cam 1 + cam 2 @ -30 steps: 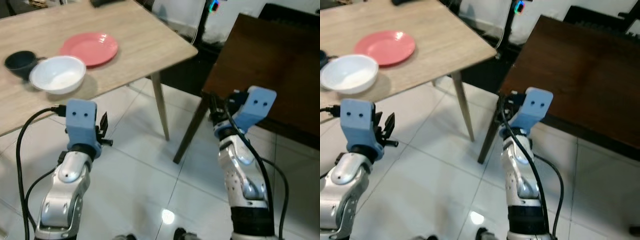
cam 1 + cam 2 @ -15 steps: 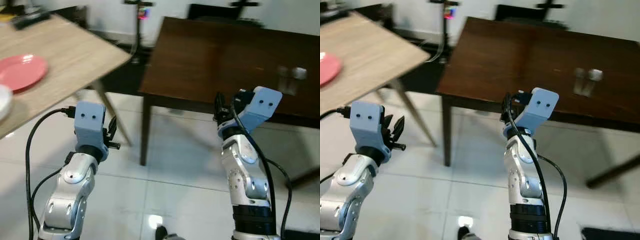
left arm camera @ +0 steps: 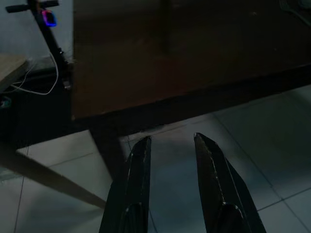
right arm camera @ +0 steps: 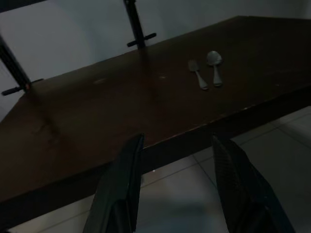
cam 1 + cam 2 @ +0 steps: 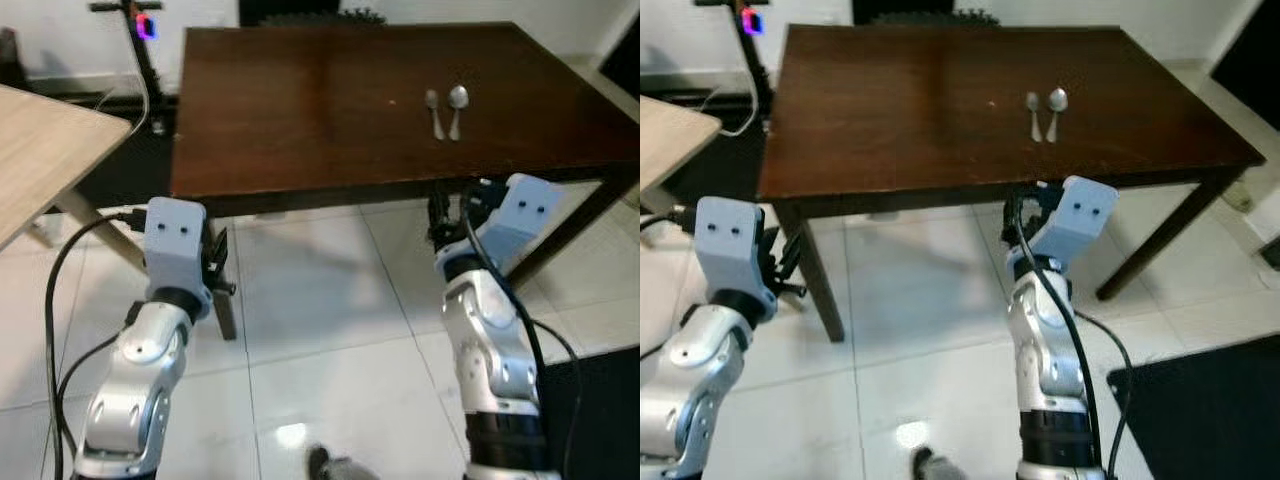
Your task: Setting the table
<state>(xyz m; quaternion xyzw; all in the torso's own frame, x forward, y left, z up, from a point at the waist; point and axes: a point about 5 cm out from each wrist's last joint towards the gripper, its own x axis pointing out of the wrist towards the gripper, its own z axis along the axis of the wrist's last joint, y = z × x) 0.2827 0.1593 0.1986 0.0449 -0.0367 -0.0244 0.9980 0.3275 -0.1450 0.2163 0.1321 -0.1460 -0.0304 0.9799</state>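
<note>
A dark brown table (image 5: 300,100) stands straight ahead of me. On its right part a small fork (image 5: 434,112) and a spoon (image 5: 457,104) lie side by side; the right wrist view has the fork (image 4: 197,73) and the spoon (image 4: 214,60) too. My left gripper (image 3: 170,140) is held low before the table's near left leg, open and with nothing in it. My right gripper (image 4: 177,141) hangs just below the table's front edge, short of the cutlery, also open with nothing between its fingers.
The corner of a light wooden table (image 5: 40,140) reaches in at the left. A scooter (image 5: 140,45) with a glowing light stands behind the dark table's left end. A black mat (image 5: 1200,400) covers the white tiled floor at the lower right.
The camera has swung to the right: the light table with the pink plate and white bowl slid out to the left, and the dark table now lies centred. Both arms have shifted with the camera.
</note>
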